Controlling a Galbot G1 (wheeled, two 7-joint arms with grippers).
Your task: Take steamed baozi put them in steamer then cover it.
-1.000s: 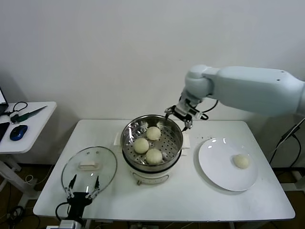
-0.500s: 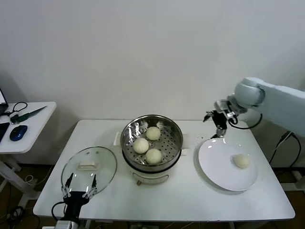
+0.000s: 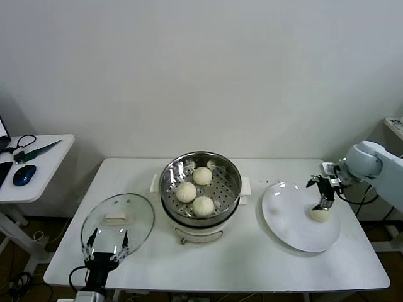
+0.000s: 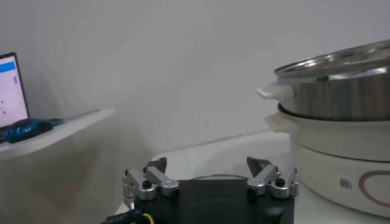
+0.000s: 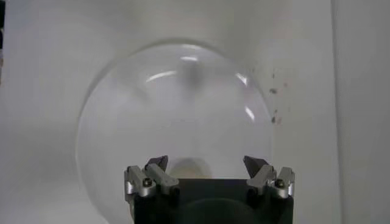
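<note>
The steamer (image 3: pixel 201 200) stands mid-table with three baozi (image 3: pixel 186 192) on its perforated tray. A fourth baozi (image 3: pixel 320 215) lies on the white plate (image 3: pixel 289 220) at the right. My right gripper (image 3: pixel 323 192) is nearing that baozi, open; in the right wrist view the baozi (image 5: pixel 190 168) shows between the open fingers (image 5: pixel 206 163), partly hidden by the gripper body. The glass cover (image 3: pixel 118 219) lies flat at the left of the steamer. My left gripper (image 3: pixel 107 242) is open and empty at the table's front edge, by the cover; the steamer also shows in its wrist view (image 4: pixel 341 103).
A side table (image 3: pixel 31 167) at the far left holds a blue mouse (image 3: pixel 24 175) and cables. The wall stands close behind the main table (image 3: pixel 252 258). The right wrist view shows specks on the table (image 5: pixel 274 91) beside the plate (image 5: pixel 122 122).
My right arm has swung from the steamer's back rim rightwards and down to the plate, still moving as it nears the last baozi. The left arm has shifted very slightly.
</note>
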